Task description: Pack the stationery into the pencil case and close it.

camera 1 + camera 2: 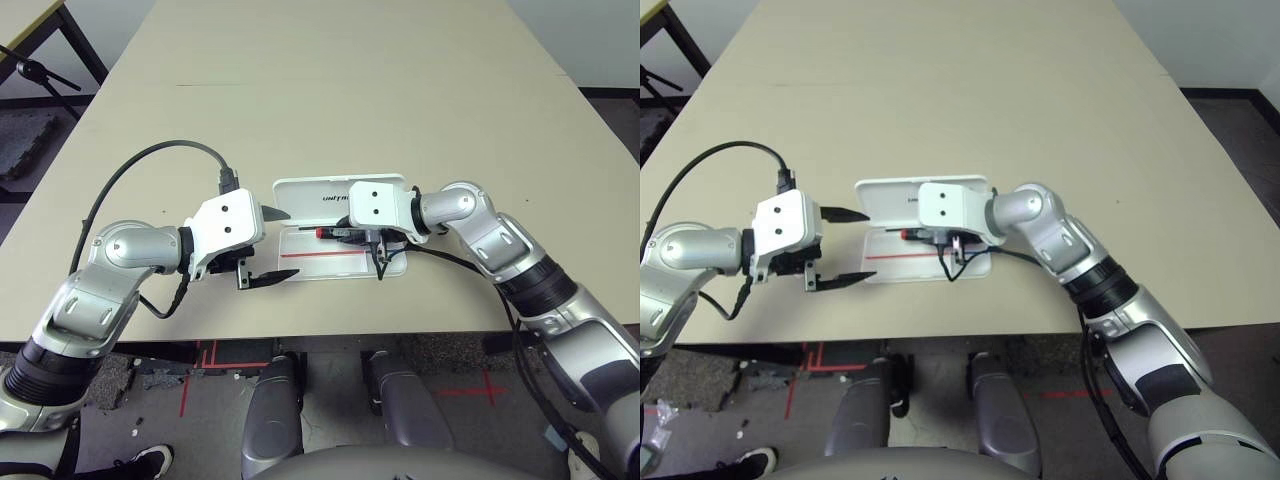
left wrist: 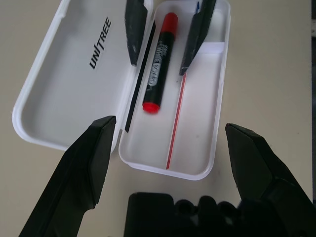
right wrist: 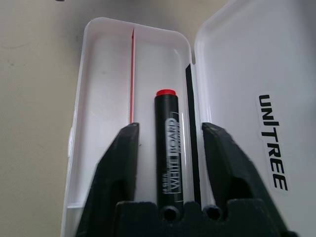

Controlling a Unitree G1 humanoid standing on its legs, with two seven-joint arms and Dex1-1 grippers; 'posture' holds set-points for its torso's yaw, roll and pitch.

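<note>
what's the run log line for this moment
marker: in open pencil case | right gripper: open astride marker | left gripper: open beside case

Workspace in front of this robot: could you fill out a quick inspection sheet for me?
Surface: beige table.
Job's things: white pencil case lies open; marker lies in its tray.
Clutter: nothing seen.
Grippers: right gripper open, fingers either side of the marker; left gripper open beside the case, holding nothing.
Cables: black cable loops over the left arm.
Surroundings: red tape marks on the floor, a shoe.
</note>
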